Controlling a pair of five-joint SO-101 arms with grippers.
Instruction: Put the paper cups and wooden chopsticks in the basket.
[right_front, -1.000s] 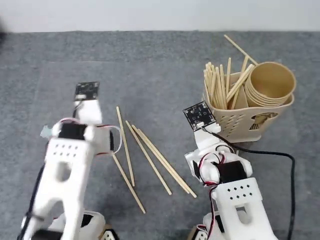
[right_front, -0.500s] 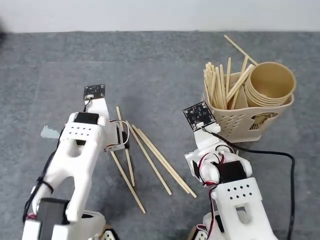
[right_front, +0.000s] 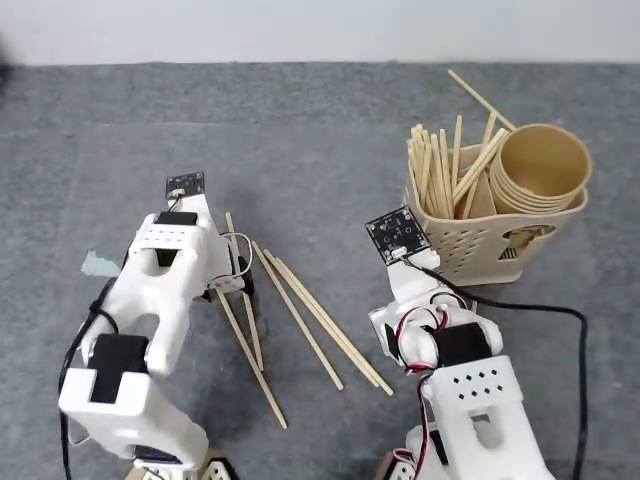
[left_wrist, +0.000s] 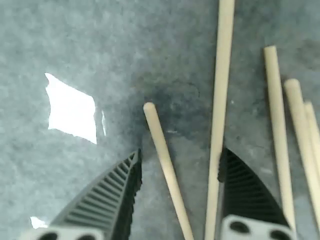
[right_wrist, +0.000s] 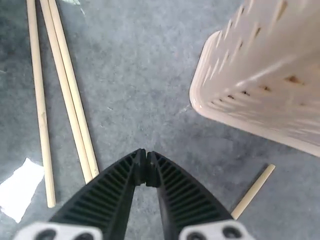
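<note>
Several wooden chopsticks (right_front: 300, 315) lie loose on the grey mat between the two arms. My left gripper (left_wrist: 180, 155) is open and low over the mat, straddling two chopsticks (left_wrist: 165, 155); in the high view it (right_front: 237, 285) sits at the left end of the loose bundle. The beige basket (right_front: 480, 245) at the right holds stacked paper cups (right_front: 545, 165) and a bunch of upright chopsticks (right_front: 435, 175). My right gripper (right_wrist: 146, 167) is shut and empty, just off the basket (right_wrist: 270, 75), with more chopsticks (right_wrist: 70, 90) lying to one side.
A pale scrap (right_front: 98, 265) lies on the mat beside the left arm. A white patch (left_wrist: 70, 112) shows near the left gripper. One chopstick end (right_wrist: 252, 192) pokes out under the basket. A black cable (right_front: 540, 308) runs from the right arm.
The left arm has swung right and dropped down until its open gripper straddles the leftmost chopsticks. The right arm has not moved.
</note>
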